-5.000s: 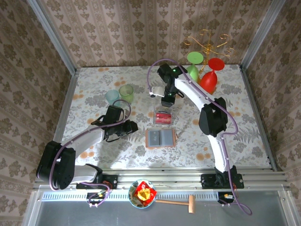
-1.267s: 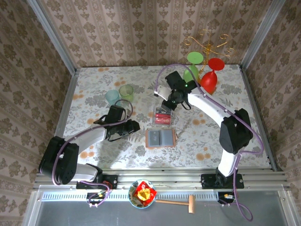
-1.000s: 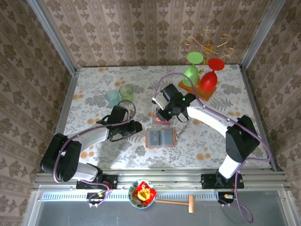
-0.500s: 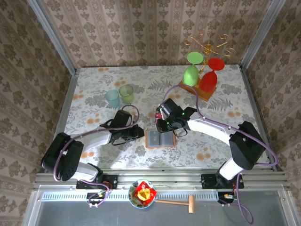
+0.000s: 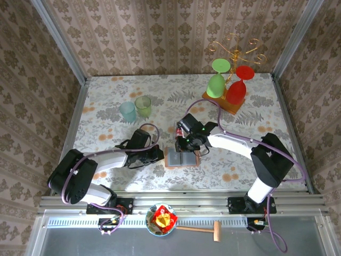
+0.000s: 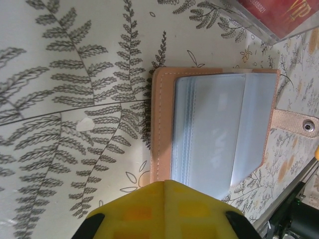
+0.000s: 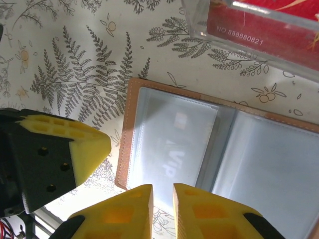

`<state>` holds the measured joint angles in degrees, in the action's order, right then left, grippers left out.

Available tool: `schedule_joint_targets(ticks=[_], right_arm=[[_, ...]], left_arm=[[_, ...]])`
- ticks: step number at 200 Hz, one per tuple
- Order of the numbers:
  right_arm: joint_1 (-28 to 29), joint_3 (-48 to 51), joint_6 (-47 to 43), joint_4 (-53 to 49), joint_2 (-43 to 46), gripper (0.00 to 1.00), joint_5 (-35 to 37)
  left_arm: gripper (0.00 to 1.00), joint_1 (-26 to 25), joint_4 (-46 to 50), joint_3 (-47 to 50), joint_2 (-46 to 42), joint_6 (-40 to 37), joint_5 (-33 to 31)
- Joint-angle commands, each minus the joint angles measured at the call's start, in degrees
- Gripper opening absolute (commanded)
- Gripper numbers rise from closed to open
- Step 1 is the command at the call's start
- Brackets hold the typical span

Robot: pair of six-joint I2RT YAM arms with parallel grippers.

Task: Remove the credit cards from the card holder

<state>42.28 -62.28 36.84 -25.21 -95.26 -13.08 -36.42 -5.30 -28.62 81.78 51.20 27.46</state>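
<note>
The card holder (image 5: pixel 182 158) lies open and flat on the table, salmon rim around grey-blue pockets (image 7: pixel 169 144). Pale "VIP" lettering of a card (image 7: pixel 173 160) shows through its left pocket. Red credit cards (image 7: pixel 264 27) lie in a clear case just beyond the card holder. In the left wrist view that case is at the top right corner (image 6: pixel 279 15). My left gripper (image 6: pixel 165 183) is shut, its tip at the holder's left edge (image 6: pixel 162 129). My right gripper (image 7: pixel 163 188) hovers over the left pocket's near edge, open by a narrow gap with nothing in it.
Two pale cups (image 5: pixel 136 108) stand at the back left. A wooden stand (image 5: pixel 226 101) with a green and a red glass sits at the back right. A bowl with a wrapped sweet (image 5: pixel 161 218) and a small mallet (image 5: pixel 205 230) lie off the near edge.
My right gripper has come from the clear case towards me, down over the card holder's left pocket. The left gripper has slid right to the holder's left edge.
</note>
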Motion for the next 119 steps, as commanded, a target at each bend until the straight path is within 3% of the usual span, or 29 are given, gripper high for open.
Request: schedule_joint_targets(ticks=[1,119], right_arm=[[0.36,0.16,1.65,1.04,-1.09,0.19,-1.74],[1.66,-1.63,2.02,0.89,-6.62,0.22,-3.79]], left_arm=[[0.02,-0.42,-1.9,0.23,1.67,1.04,1.32],[0.01,-0.65,-0.74,-0.34,0.21,1.35,1.16]])
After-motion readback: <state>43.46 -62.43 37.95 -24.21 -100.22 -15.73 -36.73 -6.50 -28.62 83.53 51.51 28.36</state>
